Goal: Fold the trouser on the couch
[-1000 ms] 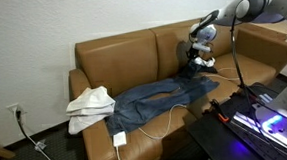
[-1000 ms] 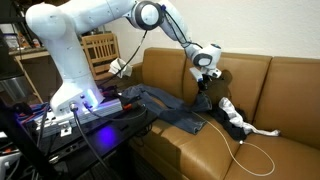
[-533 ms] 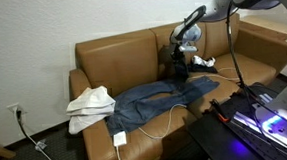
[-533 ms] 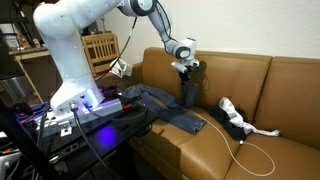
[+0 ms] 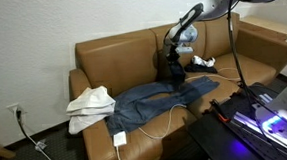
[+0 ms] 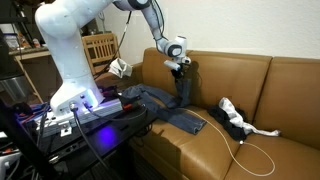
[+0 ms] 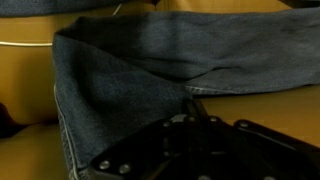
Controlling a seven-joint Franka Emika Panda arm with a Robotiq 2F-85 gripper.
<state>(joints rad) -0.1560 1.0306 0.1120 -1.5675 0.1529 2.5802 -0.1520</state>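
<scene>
Blue jeans, the trouser [image 5: 150, 98], lie spread along the seat of a brown leather couch [image 5: 112, 62]. My gripper [image 5: 174, 56] is shut on one leg end and holds it lifted above the seat, so the denim [image 6: 181, 88] hangs down from the jaws. In the wrist view the jaws [image 7: 190, 105] are closed on the denim [image 7: 110, 80], with brown leather behind. The rest of the trouser [image 6: 165, 108] stays flat on the seat.
A white cloth heap [image 5: 88, 106] lies at one end of the couch. A black-and-white object [image 6: 232, 114] with a white cable [image 6: 255, 150] lies on the seat. A white charger [image 5: 119, 139] lies on the couch beside the jeans. The robot base table [image 6: 70, 118] stands in front.
My gripper has moved along the couch toward the other end of the trouser, carrying the leg end up and over. The lifted denim now hangs higher.
</scene>
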